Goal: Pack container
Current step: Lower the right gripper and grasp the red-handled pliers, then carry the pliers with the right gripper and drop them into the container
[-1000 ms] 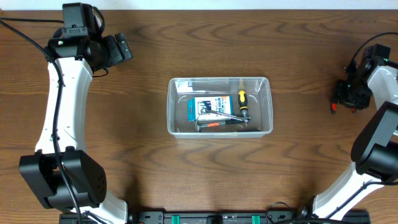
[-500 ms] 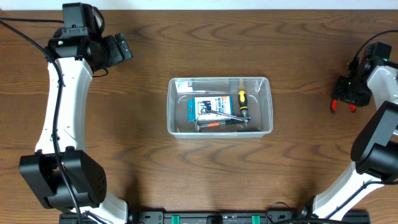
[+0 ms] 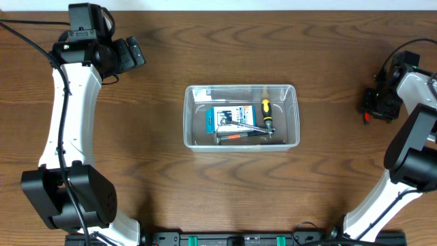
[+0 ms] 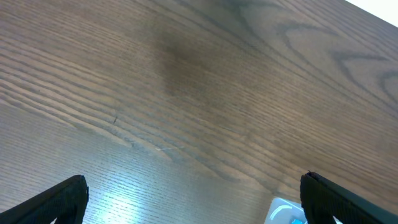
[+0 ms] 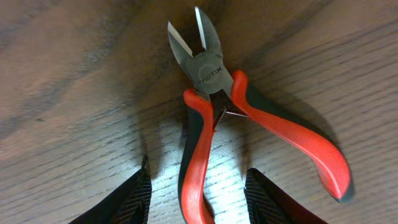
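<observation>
The clear plastic container point(image 3: 191, 140) stands at the table's middle. In it lie a blue-and-white box point(image 3: 229, 117), a yellow-handled screwdriver point(image 3: 266, 111) and an orange-handled tool point(image 3: 239, 137). Red-handled cutting pliers point(image 5: 214, 74) lie on the wood at the far right, seen in the overhead view point(image 3: 367, 117) under my right gripper point(image 3: 374, 104). My right gripper point(image 5: 199, 196) is open, with its fingers on either side of the pliers' left handle and not touching it. My left gripper point(image 3: 133, 53) is open and empty at the far left back; in its wrist view point(image 4: 193, 205) a container corner point(image 4: 283, 211) shows.
Dark wood table point(image 3: 136, 171) all round. The arm bases stand along the front edge. Black cables hang near both arms at the left and right edges.
My right gripper has shifted slightly left and turned over the pliers. The left arm and the container's contents have not moved.
</observation>
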{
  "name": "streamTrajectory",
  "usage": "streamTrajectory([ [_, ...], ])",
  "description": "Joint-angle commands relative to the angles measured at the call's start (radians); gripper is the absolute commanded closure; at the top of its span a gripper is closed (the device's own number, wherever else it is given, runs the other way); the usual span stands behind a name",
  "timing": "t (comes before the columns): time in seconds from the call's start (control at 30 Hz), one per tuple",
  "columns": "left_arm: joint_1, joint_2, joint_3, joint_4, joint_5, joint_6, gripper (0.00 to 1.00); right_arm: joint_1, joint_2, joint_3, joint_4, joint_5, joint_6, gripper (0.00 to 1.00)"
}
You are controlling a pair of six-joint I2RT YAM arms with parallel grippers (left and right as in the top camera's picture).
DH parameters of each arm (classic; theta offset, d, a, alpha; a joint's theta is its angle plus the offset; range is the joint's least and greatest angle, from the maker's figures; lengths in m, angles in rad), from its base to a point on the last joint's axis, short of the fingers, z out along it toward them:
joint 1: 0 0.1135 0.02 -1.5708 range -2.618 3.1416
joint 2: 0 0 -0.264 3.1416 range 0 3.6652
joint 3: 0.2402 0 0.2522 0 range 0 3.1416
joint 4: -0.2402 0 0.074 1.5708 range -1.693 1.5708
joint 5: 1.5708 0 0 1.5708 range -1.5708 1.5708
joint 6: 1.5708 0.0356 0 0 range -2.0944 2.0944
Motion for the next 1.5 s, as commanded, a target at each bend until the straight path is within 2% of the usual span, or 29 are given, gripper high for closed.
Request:
streamTrajectory([
  [0.0,0.002,0.000,0.014,-0.001,0.002,-0.012,0.02,0.005,0.026,-0.004,0.002,0.010,0.014,0.54],
  [0.1,0.002,0.000,0.014,-0.002,0.002,-0.012,0.02,0.005,0.029,-0.005,0.003,0.010,0.014,0.57],
  [0.27,0.002,0.000,0.014,-0.001,0.002,-0.012,0.02,0.005,0.029,-0.007,0.002,0.010,0.013,0.76],
  [0.33,0.002,0.000,0.014,-0.001,0.002,-0.012,0.02,0.005,0.029,-0.007,-0.002,0.010,0.010,0.78],
  [0.53,0.002,0.000,0.014,-0.001,0.002,-0.012,0.02,0.005,0.029,-0.007,-0.016,0.010,0.010,0.99],
  [0.8,0.002,0.000,0.014,-0.001,0.002,-0.012,0.02,0.005,0.020,-0.006,-0.042,-0.014,0.010,0.99],
  [1.03,0.002,0.000,0.014,-0.002,0.002,-0.012,0.02,0.007,-0.067,0.000,-0.042,-0.044,0.010,0.99],
  [1.27,0.002,0.000,0.014,-0.001,0.002,-0.012,0.01,0.035,-0.246,0.007,-0.038,-0.060,0.002,0.99],
  [1.47,0.002,0.000,0.014,-0.001,0.002,-0.012,0.02,0.098,-0.427,0.007,-0.048,-0.164,-0.085,0.99],
])
